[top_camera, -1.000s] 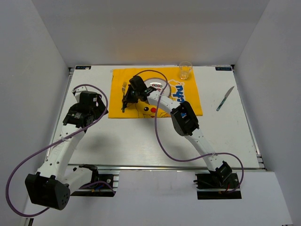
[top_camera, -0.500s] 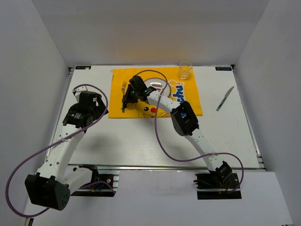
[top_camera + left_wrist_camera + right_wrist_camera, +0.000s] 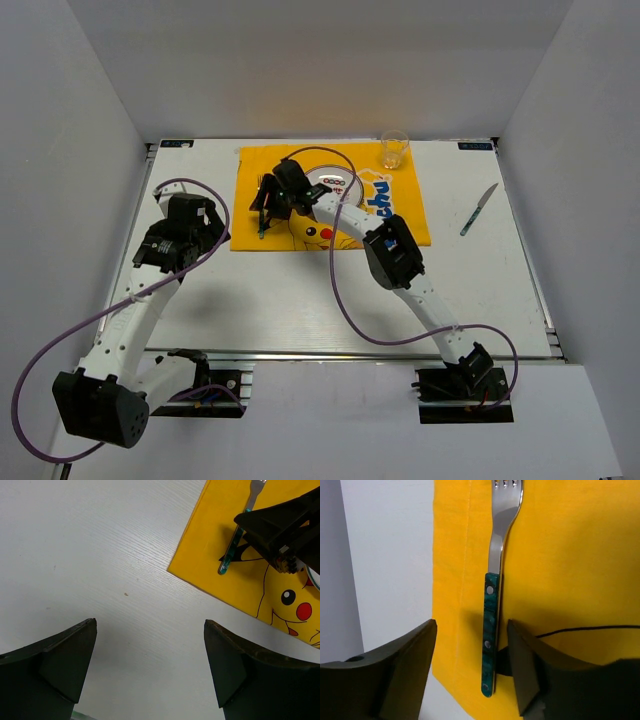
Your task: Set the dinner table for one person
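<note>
The large white rectangular tabletop [image 3: 300, 290] lies under both arms. A yellow cloth printed with a Pikachu [image 3: 405, 215] is spread flat on its far half, and everything else is easiest placed from that.

On the cloth's left strip, just inside the left hem, lies a steel fork with a speckled green handle [image 3: 492, 605]. It is flat, with its tines toward the far edge. The right gripper [image 3: 472, 625] hangs over that handle with its two dark fingers parted, one on either side. The fork rests on the fabric between them and is not pinched (a sliver of shadow shows between the handle and the nearer finger).

The left gripper [image 3: 150, 630] sits off the cloth's left edge, over bare white tabletop. Its jaws are spread wide with nothing between them.

At the cloth's middle a white round plate [image 3: 335, 183] shows, partly hidden by the right arm. A clear plastic cup [image 3: 394, 149] stands at the cloth's far right corner. A green-handled knife [image 3: 479, 209] lies well off to the cloth's right.
</note>
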`<state>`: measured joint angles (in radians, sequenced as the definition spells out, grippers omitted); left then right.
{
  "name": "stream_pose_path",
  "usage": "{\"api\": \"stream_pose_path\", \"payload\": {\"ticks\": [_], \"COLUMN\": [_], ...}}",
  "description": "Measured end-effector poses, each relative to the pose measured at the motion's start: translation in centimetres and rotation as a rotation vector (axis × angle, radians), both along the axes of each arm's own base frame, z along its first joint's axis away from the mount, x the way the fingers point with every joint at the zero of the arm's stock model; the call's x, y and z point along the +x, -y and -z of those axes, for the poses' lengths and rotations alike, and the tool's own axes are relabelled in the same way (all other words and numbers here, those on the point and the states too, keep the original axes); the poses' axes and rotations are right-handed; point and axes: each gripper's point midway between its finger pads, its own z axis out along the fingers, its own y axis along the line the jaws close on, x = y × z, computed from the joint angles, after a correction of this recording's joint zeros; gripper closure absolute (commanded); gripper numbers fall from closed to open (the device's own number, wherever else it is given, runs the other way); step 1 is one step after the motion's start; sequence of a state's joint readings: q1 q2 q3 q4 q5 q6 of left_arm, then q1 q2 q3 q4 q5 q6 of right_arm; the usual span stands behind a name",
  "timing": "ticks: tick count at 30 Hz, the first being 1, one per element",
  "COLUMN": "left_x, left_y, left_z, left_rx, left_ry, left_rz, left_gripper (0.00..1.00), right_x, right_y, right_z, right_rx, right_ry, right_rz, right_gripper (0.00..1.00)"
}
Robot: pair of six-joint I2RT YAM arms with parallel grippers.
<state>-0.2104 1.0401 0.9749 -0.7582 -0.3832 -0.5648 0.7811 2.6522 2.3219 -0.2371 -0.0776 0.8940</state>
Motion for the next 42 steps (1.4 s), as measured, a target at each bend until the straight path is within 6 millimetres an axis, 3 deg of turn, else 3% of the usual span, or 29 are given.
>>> {"api": "stream_pose_path", "payload": {"ticks": [1, 5, 10, 12, 14, 18, 20, 24, 27, 28, 30, 33, 42], "left_x": [0.0, 0.0, -0.2, -0.3, -0.6, -1.0, -1.2, -1.2, -1.2, -1.2, -1.2, -1.2, -1.0], "left_y": [0.0, -0.3, -0.8, -1.0, -1.4, -2.1, -2.4, -2.5, -2.6, -2.6, -2.6, -2.5, -2.2], "left_z": [0.0, -0.2, -0.5, -0.5, -0.4, -0.4, -0.3, 0.0, 0.0, 0.0, 0.0, 0.0, 0.4], "left_rx": [0.000, 0.008, 0.018, 0.024, 0.033, 0.050, 0.055, 0.060, 0.061, 0.061, 0.061, 0.061, 0.059], "left_ry": [0.000, 0.006, 0.020, 0.021, 0.015, 0.008, 0.004, -0.006, -0.009, -0.008, -0.009, -0.009, -0.024], "left_rz": [-0.001, -0.011, -0.040, -0.057, -0.079, -0.123, -0.141, -0.153, -0.154, -0.154, -0.154, -0.153, -0.127], "left_gripper": [0.02, 0.02, 0.02, 0.02, 0.02, 0.02, 0.02, 0.02, 0.02, 0.02, 0.02, 0.02, 0.02], "right_x": [-0.1, -0.5, -1.2, -1.4, -1.9, -1.4, -1.2, -0.9, -1.8, -2.1, -2.4, -2.3, 0.0], "right_y": [0.1, 0.8, 4.5, 7.7, 12.7, 25.3, 31.5, 44.3, 52.4, 54.1, 56.8, 59.2, 59.2], "right_z": [-0.2, -3.0, -10.6, -13.8, -16.0, -18.1, -17.6, -14.0, -11.9, -11.7, -11.4, -10.1, -1.9], "right_rx": [-0.001, 0.001, -0.030, -0.056, -0.115, -0.277, -0.349, -0.468, -0.549, -0.558, -0.565, -0.567, -0.589], "right_ry": [0.000, 0.024, 0.106, 0.162, 0.199, 0.256, 0.236, 0.105, 0.000, -0.021, -0.049, -0.097, -0.281], "right_rz": [0.001, 0.006, 0.053, 0.104, 0.180, 0.397, 0.493, 0.673, 0.799, 0.822, 0.866, 0.887, 0.767], "right_gripper": [0.12, 0.11, 0.11, 0.11, 0.11, 0.11, 0.11, 0.11, 0.11, 0.11, 0.11, 0.16, 0.20]}}
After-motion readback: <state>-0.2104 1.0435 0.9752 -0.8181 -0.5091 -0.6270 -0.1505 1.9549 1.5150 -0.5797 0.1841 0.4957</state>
